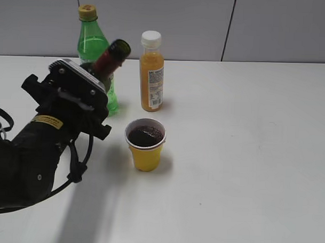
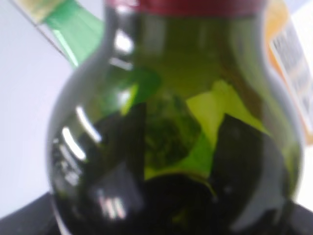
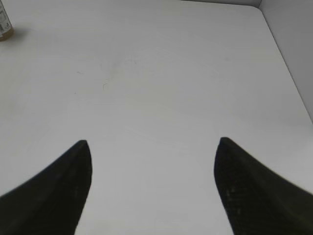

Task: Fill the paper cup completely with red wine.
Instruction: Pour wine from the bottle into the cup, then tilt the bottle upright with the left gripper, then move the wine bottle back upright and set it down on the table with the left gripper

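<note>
Between left fingers (image 1: 91,95): wine bottle (image 1: 108,60) pinched at body, neck tilted up and away to halt flow. Right of these fingers, near, on tabletop (image 1: 246,156): paper cup (image 1: 145,145), red wine (image 1: 145,136) just below rim. Behind: green soda bottle (image 1: 90,39), orange juice bottle (image 1: 151,73). Right fingers (image 3: 151,186) spread, idle, holding nothing.

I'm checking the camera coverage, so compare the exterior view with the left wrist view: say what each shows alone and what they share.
Only the exterior view shows the paper cup with the dark red wine in it, the whole white table, and the left arm with its gripper around the wine bottle, which is tilted toward the cup.

Only the left wrist view shows a blurred close-up of that bottle's shoulder, with dark liquid low inside.

Both show the wine bottle, the green soda bottle and the orange juice bottle.
</note>
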### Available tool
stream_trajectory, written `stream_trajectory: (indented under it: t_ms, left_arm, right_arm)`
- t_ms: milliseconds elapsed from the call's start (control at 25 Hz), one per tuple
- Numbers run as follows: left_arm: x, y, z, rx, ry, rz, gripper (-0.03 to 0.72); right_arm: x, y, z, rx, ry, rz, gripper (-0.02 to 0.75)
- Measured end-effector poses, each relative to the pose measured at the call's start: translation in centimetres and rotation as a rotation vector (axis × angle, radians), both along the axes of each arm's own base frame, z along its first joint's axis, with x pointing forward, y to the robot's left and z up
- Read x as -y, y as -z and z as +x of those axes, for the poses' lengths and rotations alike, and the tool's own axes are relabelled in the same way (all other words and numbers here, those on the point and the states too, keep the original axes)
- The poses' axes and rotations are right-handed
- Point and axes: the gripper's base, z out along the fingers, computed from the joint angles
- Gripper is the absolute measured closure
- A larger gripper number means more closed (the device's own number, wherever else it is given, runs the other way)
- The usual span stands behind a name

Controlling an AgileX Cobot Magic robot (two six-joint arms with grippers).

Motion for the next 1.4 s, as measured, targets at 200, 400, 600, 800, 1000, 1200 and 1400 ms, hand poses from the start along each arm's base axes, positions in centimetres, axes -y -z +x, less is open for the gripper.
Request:
stream_trajectory:
  t_ms: [200, 400, 600, 800, 1000, 1200, 1400]
  left_arm:
    - [0.2, -2.4, 0.0, 0.075, 0.015, -0.252, 0.134]
    - [-0.4, -4.0, 0.2, 0.109, 0.007, -0.448, 0.134]
    - [-1.3, -5.1, 0.5, 0.118, 0.042, -0.614, 0.134]
    - [-3.3, -5.4, 0.2, 0.12, 0.027, -0.657, 0.134]
    - [-6.3, -6.0, -0.2, 0.14, -0.005, -0.748, 0.134]
    - [-8.8, -5.6, 0.4, 0.092, -0.017, -0.731, 0.134]
    - [-11.2, -5.1, 1.0, 0.076, -0.088, -0.721, 0.134]
  right_arm:
    - [0.0, 0.0, 0.0, 0.0, 0.0, 0.0, 0.148]
    - [0.0, 0.0, 0.0, 0.0, 0.0, 0.0, 0.148]
    - [0.0, 0.0, 0.0, 0.0, 0.0, 0.0, 0.148]
    - [0.0, 0.0, 0.0, 0.0, 0.0, 0.0, 0.148]
    - [0.0, 0.0, 0.0, 0.0, 0.0, 0.0, 0.148]
    - [0.0, 0.0, 0.0, 0.0, 0.0, 0.0, 0.148]
    - [0.0, 0.0, 0.0, 0.0, 0.0, 0.0, 0.148]
